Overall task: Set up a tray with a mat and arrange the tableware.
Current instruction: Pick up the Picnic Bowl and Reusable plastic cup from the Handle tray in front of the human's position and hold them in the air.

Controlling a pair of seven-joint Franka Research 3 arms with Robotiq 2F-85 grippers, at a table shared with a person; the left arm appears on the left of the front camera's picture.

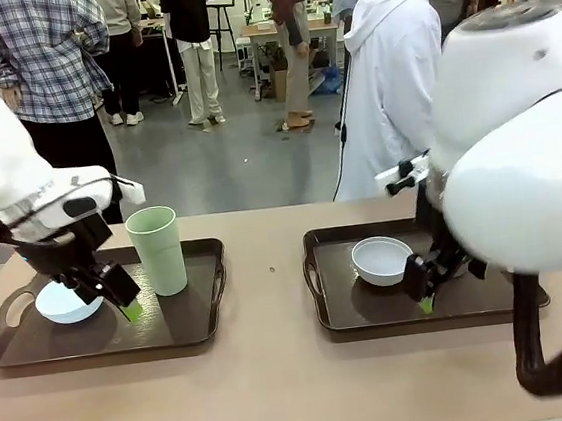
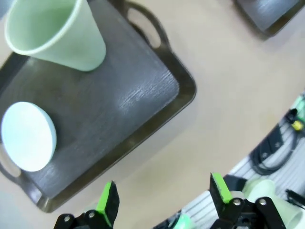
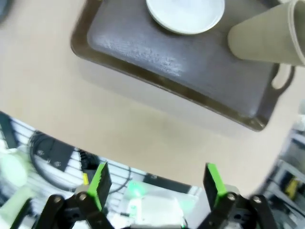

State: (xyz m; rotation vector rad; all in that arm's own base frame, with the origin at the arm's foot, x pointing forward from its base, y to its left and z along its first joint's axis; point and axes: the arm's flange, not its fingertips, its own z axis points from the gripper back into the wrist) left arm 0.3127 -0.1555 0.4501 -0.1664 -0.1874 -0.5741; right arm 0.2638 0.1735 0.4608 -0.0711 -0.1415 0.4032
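Two dark trays lie on the table, their floors dark and grained; I cannot tell a mat apart from them. The left tray (image 1: 203, 324) carries a pale blue bowl (image 1: 60, 304) and an upright light green tumbler (image 1: 157, 249). My left gripper (image 1: 128, 305) hangs open well above the table, on the near side of the bowl and tumbler. The left wrist view shows its open gripper (image 2: 163, 198), the tumbler (image 2: 57, 33), the bowl (image 2: 28, 136) and the tray (image 2: 186, 90). The right tray (image 1: 373, 316) holds a greyish white bowl (image 1: 382, 260). My right gripper (image 1: 426, 301) is open beside it. A tan tumbler (image 3: 267, 40) stands on that tray (image 3: 143, 74) near the bowl (image 3: 186, 14), beyond the open right gripper (image 3: 156, 183).
A person in a white hooded top (image 1: 389, 89) stands at the table's far side behind the right tray. Bare tabletop (image 1: 278, 372) runs between the trays and along the near edge. Cables and gear lie below the table's near edge (image 3: 52, 152).
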